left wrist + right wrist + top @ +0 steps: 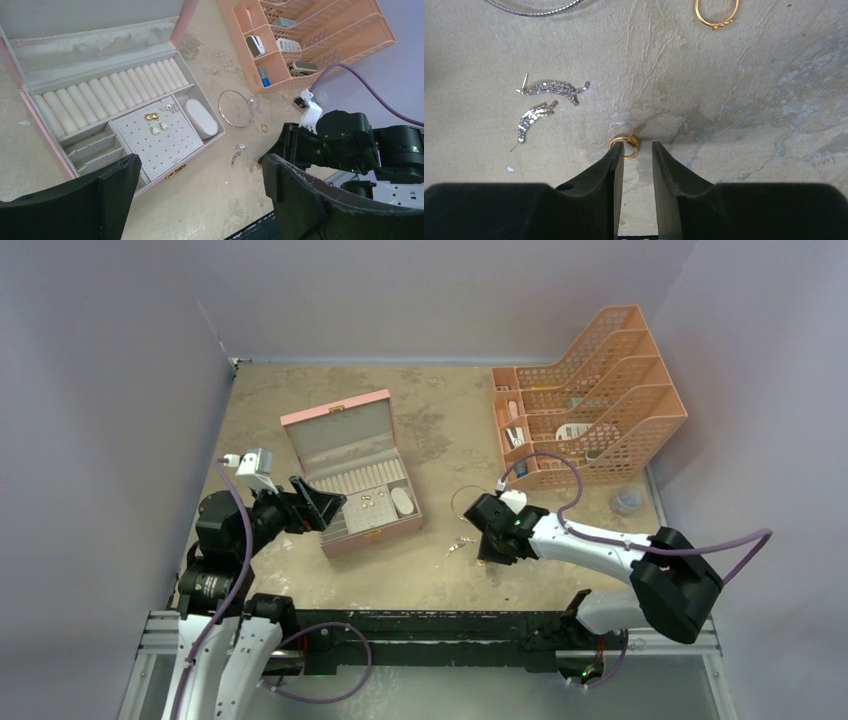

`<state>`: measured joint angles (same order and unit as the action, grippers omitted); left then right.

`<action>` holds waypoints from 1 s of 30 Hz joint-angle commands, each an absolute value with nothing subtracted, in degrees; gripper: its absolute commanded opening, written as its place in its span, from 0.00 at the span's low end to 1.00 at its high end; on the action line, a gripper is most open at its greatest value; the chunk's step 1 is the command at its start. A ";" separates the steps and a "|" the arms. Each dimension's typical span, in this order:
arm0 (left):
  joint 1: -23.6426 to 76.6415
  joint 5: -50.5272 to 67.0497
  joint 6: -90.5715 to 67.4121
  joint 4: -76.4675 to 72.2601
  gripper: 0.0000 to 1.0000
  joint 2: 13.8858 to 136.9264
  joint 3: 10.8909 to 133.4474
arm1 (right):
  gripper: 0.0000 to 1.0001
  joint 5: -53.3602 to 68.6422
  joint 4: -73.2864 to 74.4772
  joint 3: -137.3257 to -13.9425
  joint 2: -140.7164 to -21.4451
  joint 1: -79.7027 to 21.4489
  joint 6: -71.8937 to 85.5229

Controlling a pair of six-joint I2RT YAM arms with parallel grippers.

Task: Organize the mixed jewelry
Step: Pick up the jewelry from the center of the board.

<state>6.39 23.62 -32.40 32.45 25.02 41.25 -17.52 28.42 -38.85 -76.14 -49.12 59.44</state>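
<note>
The left gripper [200, 172] hangs at the near left corner of the open pink jewellery box [338, 412], jaws spread wide, holding nothing; on the box's perforated pad [165, 145] sit gold studs [151, 116] and a pale pair [159, 128]; to the right, on the table [749, 100], lie the thin wire hoop [534, 14], two silvery rhinestone drop earrings [555, 87] and a gold ring [719, 24]; the right gripper [638, 146] stands low with a narrow gap, a second small gold ring [625, 145] at its left fingertip, unclamped.

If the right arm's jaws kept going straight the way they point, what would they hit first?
Probably the small gold ring just ahead of the jaw tips, then the table under it.
</note>
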 commanded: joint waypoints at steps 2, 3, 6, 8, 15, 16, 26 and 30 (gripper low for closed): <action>6.06 23.16 -33.08 30.19 0.92 24.97 40.64 | 0.28 -17.67 29.20 -38.73 -77.84 -49.65 60.12; 6.01 23.14 -33.08 30.15 0.92 25.04 40.69 | 0.28 -17.91 28.96 -38.76 -78.01 -49.66 60.07; 6.04 23.07 -33.09 30.04 0.92 25.07 40.61 | 0.27 -18.51 28.67 -38.94 -78.71 -49.66 60.03; 6.02 23.03 -33.13 29.97 0.92 25.12 40.61 | 0.26 -19.21 28.58 -39.07 -79.19 -49.67 60.03; 5.99 23.03 -32.87 30.12 0.92 25.48 40.69 | 0.23 -21.58 27.87 -39.41 -80.62 -49.75 60.20; 5.98 23.07 -32.88 30.19 0.92 25.37 40.77 | 0.22 -21.82 27.87 -39.38 -80.74 -49.75 60.16; 6.02 31.32 -31.56 29.72 0.92 27.56 41.34 | 0.06 -21.80 25.66 -39.24 -79.24 -49.75 60.10; 6.03 34.51 -32.15 29.62 0.91 29.93 41.25 | 0.05 -21.88 23.33 -38.61 -75.60 -49.73 60.21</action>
